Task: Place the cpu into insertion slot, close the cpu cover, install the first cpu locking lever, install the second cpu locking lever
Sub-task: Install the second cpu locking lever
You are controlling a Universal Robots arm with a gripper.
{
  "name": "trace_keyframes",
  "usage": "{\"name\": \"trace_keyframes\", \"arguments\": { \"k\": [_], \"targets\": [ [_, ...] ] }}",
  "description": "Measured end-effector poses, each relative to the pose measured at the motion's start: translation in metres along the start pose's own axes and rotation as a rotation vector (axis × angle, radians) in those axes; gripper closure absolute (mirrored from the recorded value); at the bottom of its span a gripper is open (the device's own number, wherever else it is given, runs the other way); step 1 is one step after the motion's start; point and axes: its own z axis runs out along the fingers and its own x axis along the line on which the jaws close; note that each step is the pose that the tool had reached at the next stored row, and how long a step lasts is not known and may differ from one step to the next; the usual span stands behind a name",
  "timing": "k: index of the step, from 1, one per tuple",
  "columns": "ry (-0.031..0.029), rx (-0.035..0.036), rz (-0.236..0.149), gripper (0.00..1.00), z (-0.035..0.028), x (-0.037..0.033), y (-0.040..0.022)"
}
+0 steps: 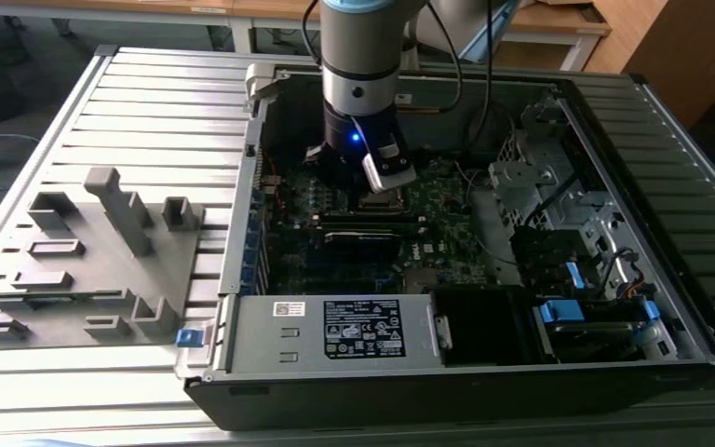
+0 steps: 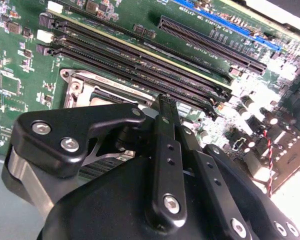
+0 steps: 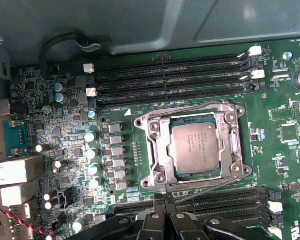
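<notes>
Nearest up front: power supply box (image 1: 357, 331) at the case's near wall. Further right and back, end effector (image 3: 162, 212) hovering beside the cpu (image 3: 196, 148), already seated under the cpu cover (image 3: 157, 145). Fingers pinched together, holding nothing.

Inside the computer case (image 1: 457, 372), on the motherboard (image 3: 80, 145): the cpu (image 3: 196, 148) seated in the insertion slot (image 3: 194, 181), framed by the cpu cover (image 3: 159, 150). Flanked by memory slots (image 3: 170, 75) on two opposite sides. Above the socket, the gripper (image 1: 383, 182). Near edge of case: power supply box (image 1: 332, 331). Outside, at the exterior view's left: a fixture block (image 1: 85, 261) on the slatted table (image 1: 146, 102).
</notes>
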Motion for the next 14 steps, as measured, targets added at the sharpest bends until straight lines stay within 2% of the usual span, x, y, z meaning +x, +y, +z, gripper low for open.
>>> {"name": "trace_keyframes", "arguments": {
  "k": [14],
  "targets": [
    [-0.0001,0.0003,0.000,0.89,0.0029,0.0001,-0.0001]
  ]
}}
